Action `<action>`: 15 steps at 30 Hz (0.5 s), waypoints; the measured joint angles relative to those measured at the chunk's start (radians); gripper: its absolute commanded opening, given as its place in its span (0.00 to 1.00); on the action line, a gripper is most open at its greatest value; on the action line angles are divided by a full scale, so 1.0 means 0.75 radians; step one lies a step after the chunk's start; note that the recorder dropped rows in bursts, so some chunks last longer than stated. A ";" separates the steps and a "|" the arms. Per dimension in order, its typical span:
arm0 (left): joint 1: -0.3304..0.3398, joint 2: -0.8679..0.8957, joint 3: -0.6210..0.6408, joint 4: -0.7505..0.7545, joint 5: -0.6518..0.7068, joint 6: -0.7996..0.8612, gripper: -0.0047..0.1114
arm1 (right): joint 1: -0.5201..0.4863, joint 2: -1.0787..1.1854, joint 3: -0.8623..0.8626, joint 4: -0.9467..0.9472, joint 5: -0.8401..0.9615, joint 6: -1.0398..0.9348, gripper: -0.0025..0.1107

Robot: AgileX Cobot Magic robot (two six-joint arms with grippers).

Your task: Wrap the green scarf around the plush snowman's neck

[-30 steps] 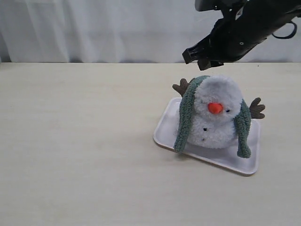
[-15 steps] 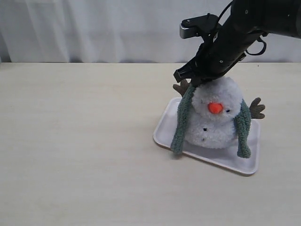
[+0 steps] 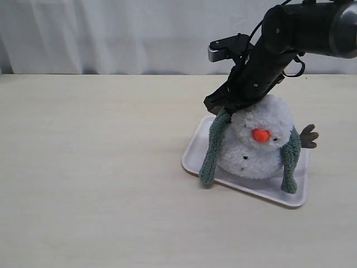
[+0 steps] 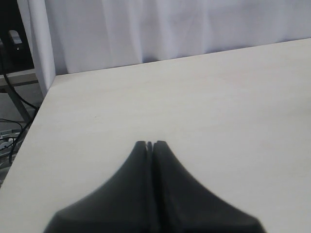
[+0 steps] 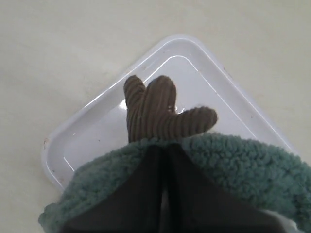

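The plush snowman (image 3: 257, 142) stands on a white tray (image 3: 192, 153), leaning a little to the right. The green scarf (image 3: 212, 148) lies over the back of its head, and both ends hang down its sides to the tray. My right gripper (image 3: 226, 109) is shut, with its tips pressed on the scarf behind the head's left side. In the right wrist view that gripper (image 5: 164, 146) rests on the scarf (image 5: 243, 160) just above a brown twig arm (image 5: 150, 109). The snowman's neck is hidden by fluff and scarf. My left gripper (image 4: 150, 143) is shut with nothing in it, over bare table.
The tray's rim (image 5: 97, 126) sits on a pale wooden table (image 3: 89, 167) with a white curtain behind it. The snowman's other twig arm (image 3: 308, 135) sticks out to the right, past the tray's edge.
My right gripper came down from above onto the scarf behind the head. The snowman shifted and leaned to the right, and its left twig arm is now hidden in the exterior view.
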 measured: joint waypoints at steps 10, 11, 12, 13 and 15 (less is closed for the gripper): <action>0.000 0.000 0.000 0.000 0.000 0.000 0.04 | 0.000 -0.056 0.000 0.040 0.045 -0.141 0.06; 0.000 0.000 0.000 0.000 0.000 0.000 0.04 | 0.000 -0.068 0.000 0.056 0.045 -0.165 0.06; 0.000 0.000 0.000 0.000 0.000 0.000 0.04 | 0.000 -0.082 0.000 0.078 0.045 -0.189 0.06; 0.000 0.000 0.000 0.000 0.000 0.000 0.04 | 0.000 -0.094 0.000 0.102 0.042 -0.216 0.06; 0.000 0.000 0.000 0.000 0.000 0.000 0.04 | 0.000 -0.125 0.000 0.171 0.011 -0.272 0.06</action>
